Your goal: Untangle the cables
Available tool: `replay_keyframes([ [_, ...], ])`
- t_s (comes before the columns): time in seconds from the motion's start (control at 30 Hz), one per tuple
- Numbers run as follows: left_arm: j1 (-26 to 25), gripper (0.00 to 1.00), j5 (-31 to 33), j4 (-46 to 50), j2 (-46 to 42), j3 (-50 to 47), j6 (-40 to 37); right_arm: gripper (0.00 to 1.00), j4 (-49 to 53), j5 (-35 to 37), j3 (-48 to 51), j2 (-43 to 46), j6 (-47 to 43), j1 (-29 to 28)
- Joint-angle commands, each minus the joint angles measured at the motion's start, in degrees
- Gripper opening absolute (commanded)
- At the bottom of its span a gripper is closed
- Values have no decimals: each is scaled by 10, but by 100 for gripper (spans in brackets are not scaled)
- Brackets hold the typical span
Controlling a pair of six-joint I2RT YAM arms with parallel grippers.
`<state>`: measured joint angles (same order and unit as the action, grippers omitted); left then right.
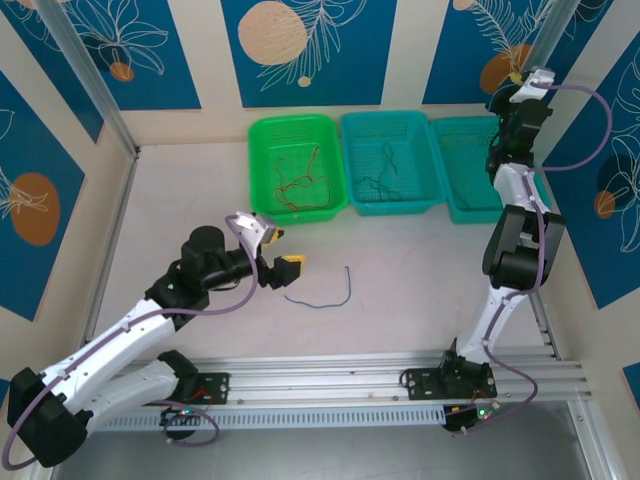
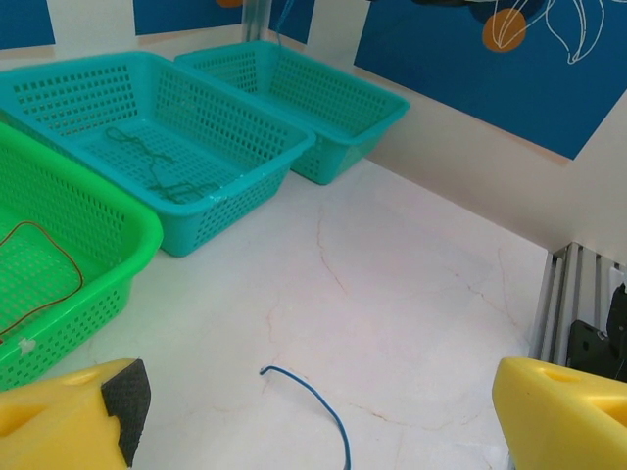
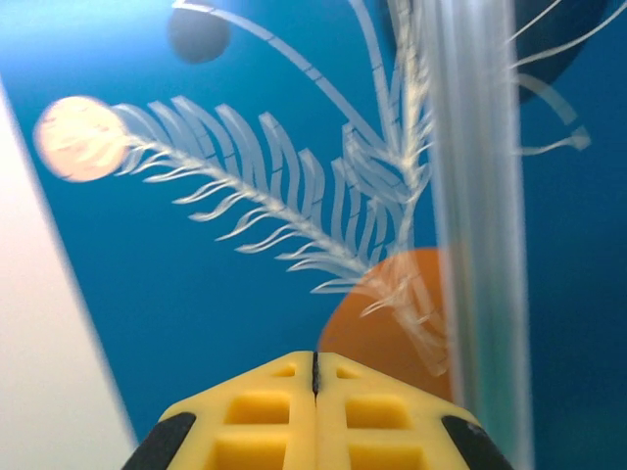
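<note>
Top external view: the pale worktop (image 1: 420,290) carries a row of three baskets at its far edge and one loose wire.
Landmark: the green basket (image 1: 292,120) stands leftmost in that row.
Teal basket (image 1: 390,116): it touches the green basket's right side.
Second teal basket (image 1: 468,122): it sits further right of the green basket, beyond the first teal one.
Left tool (image 1: 285,248): released and holding nothing, its yellow fingers spread wide, it hovers well above the worktop on the near side of the green basket.
Right tool (image 3: 314,392): clenched on a thin blue cable, its fingers pressed flat together, it is raised high and well to the right of the green basket, facing the wall panel.
Red-orange cables (image 1: 300,185): they lie looped loosely inside the green basket.
Dark green cables (image 1: 385,175): they lie inside the teal basket next to the green basket.
Blue-grey cable (image 1: 345,290): it lies alone on the worktop, near-right of the green basket and apart from it, in a shallow hook that crosses no other wire. In the left wrist view its end lies between the open fingers.
Handling: it is probably nearly weightless and limp, with a slight springy curl. Being thin and flat on the surface, it could slip from the pads.
Grasp point: the raised bend near its end looks best, pinched squarely across the wire.
</note>
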<state>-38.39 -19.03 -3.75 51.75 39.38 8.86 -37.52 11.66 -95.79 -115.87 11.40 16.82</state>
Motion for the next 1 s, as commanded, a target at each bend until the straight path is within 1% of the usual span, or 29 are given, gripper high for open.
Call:
replay_keyframes([
  [0.0,-4,91,7,-6,6,10,-2,0,40,54,-47,-35,-68,13],
  [0.1,-4,91,8,-29,23,5,2,0,124,39,-35,-30,-15,5],
  [0.17,-4,91,6,-59,40,-2,13,0,221,35,-35,-35,33,-11],
  [0.23,-4,90,4,-85,56,-4,28,5,383,53,-76,-56,95,-30],
  [0.3,-4,90,5,-92,63,1,45,13,576,58,-157,-100,177,-38],
  [0.33,-4,90,5,-87,62,2,50,17,649,56,-193,-121,211,-37],
  [0.37,-4,90,5,-82,55,2,53,24,709,55,-226,-141,245,-36],
  [0.4,-5,90,10,-77,44,-1,58,33,752,54,-245,-154,267,-34],
  [0.43,-6,90,13,-75,34,-5,62,46,776,53,-250,-158,284,-31],
  [0.47,-6,90,17,-72,18,-12,64,61,786,46,-249,-155,292,-29],
  [0.53,-8,90,26,-69,-9,-27,69,77,804,46,-248,-143,293,-28],
  [0.57,-8,90,33,-68,-24,-36,73,96,811,51,-244,-132,290,-28],
  [0.6,-8,90,40,-68,-38,-45,75,100,811,53,-237,-120,281,-29],
  [0.77,-7,90,59,-56,-81,-70,83,100,821,101,-212,-87,249,-26],
  [0.83,-8,90,57,-55,-87,-75,88,96,833,102,-208,-81,243,-21],
  [0.9,-7,90,56,-57,-94,-80,90,90,804,60,-168,-55,233,-15],
  [0.93,-8,90,57,-57,-94,-82,90,88,784,29,-144,-36,232,-12],
  [0.97,-8,90,57,-56,-95,-83,90,87,741,-27,-107,-11,224,-9],
])
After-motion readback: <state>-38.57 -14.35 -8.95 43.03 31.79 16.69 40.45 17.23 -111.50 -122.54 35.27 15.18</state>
